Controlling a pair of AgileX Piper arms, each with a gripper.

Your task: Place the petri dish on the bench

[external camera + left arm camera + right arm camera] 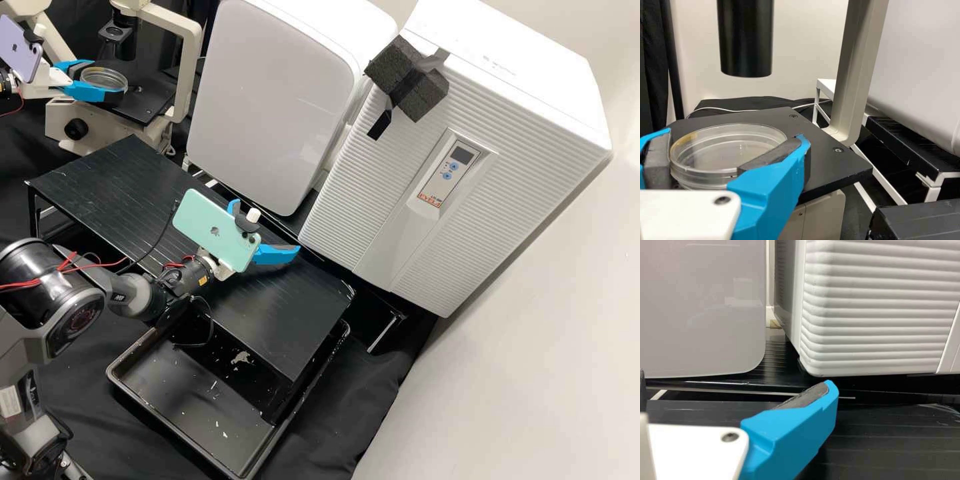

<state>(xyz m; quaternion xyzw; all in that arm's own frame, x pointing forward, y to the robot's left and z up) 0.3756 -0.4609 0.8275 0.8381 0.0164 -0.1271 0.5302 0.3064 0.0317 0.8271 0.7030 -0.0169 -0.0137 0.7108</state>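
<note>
So the biggest thing here is the ribbed white incubator (333,233), with the smooth grey-doored cabinet (273,100) beside it. They're parked at the back, I guess so the long black bench (293,313) in front stays within reach. Then there's my microscope (191,60) off past the bench's far end, and a black tray (180,400) partly under the near side, maybe to catch drips.

The microscope's flat black stage (840,170) is where my left gripper (732,142) is working. Its fingers are spread about a dish's width, pads up against the opposite sides of the wall, so I'd call that a proper hold. Side-on makes sense to me: nothing presses on the top, and the dish can stay level. My right gripper (266,227) is over the bench, fingers wide apart with nothing between them, tbh just a spare for now.

Smallest bit is the actual petri dish (715,150), lying flat between the left pads at the stage. Can't tell if its base touches the stage. It isn't on the bench yet, so I reckon I need to bring it clear of the dark overhead tube (745,40) without tipping it.
</note>
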